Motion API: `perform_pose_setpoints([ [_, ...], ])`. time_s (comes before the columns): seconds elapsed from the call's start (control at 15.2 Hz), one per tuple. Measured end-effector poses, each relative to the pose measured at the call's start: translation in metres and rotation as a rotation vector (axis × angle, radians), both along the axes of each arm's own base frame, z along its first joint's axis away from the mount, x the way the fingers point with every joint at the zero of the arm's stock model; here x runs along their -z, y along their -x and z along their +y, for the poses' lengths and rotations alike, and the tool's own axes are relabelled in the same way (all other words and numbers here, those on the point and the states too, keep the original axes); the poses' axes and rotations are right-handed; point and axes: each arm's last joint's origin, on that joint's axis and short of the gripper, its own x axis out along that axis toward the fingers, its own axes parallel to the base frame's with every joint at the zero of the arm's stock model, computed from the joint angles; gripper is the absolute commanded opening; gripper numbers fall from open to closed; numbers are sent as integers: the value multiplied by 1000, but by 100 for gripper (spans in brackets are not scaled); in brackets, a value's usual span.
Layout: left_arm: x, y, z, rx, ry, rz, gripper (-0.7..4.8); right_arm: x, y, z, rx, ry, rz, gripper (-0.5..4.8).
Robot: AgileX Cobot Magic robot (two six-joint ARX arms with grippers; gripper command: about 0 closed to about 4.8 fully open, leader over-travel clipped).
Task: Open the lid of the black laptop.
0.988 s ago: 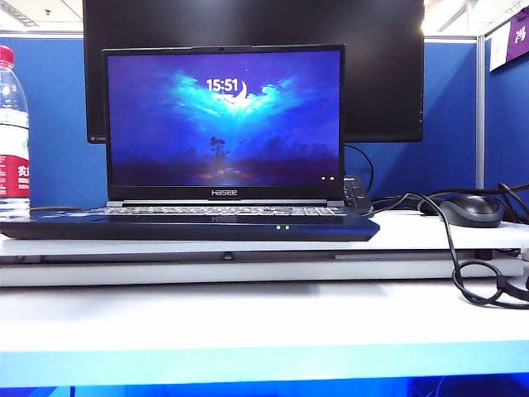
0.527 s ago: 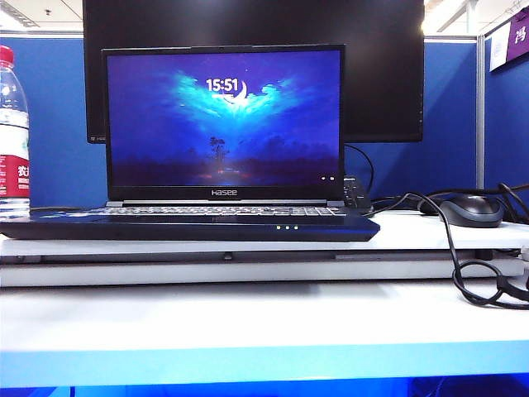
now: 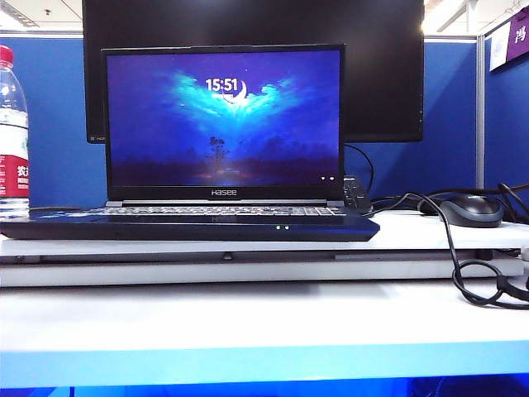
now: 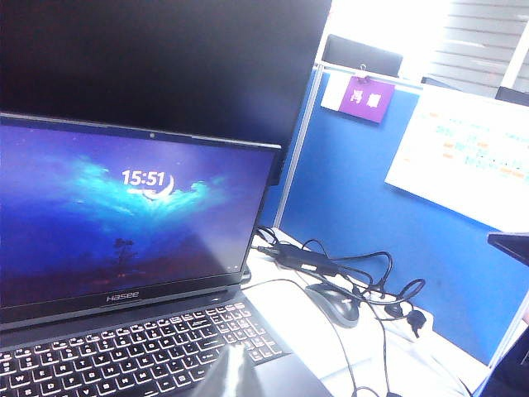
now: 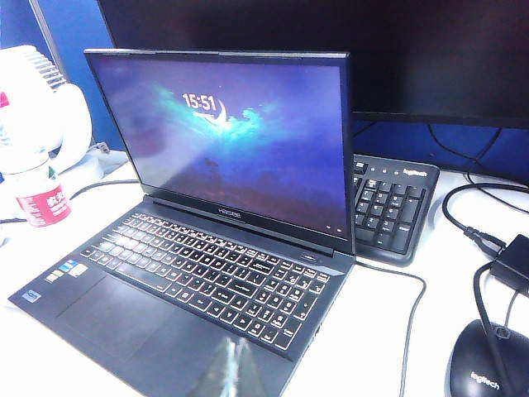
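Two tools, each only a faint, pale grey, blurred wedge at the near edge of its own wrist picture: left tool [image 4: 235, 374] and right tool [image 5: 237, 364]. Impossible to tell whether either is open or closed. Nothing visibly gripped. Neither seen from the exterior camera.

Both poised in front of the wide slim black laptop [image 3: 190, 225], held back from its smooth, matte front deck and the backlit white-lettered keys. Not touching it.

Base flat and thin, with a bluish sheen and small white lights on the front edge. Behind the keys, the thin wide black lid [image 3: 223, 124], raised and nearly upright. Glossy screen lit deep blue with a teal glow, reading 15:51, with "Hasee" on the narrow lower bezel.

Behind it, a larger dark glossy monitor [image 3: 380, 74] in front of a blue fabric partition [image 3: 446, 116]. To the right of the lid, a separate black plastic keyboard [image 5: 388, 203]. Further right, a rounded black mouse [image 3: 471, 210] among looping black cables [image 3: 463, 265]. At the left, a clear ribbed plastic water bottle with red cap and label [image 3: 12, 141]. All on a smooth white worktop [image 3: 248, 322].
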Motion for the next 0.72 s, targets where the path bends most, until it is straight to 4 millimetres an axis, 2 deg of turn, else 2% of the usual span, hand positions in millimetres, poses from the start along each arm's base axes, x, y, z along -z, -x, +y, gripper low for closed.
perform_pose_setpoints([
  [0.26,0,3,0,12,-4,-8,-5,0,0,0,0,0,0,-1],
  [0.4,0,19,3,-2,-118,-150,-5,0,0,0,0,0,0,-1],
  [0.53,-2,26,6,-45,-129,-204,-5,0,0,0,-1,0,1,-1],
  [0.72,5,20,18,-373,-52,-59,-5,0,0,0,0,1,3,-1],
])
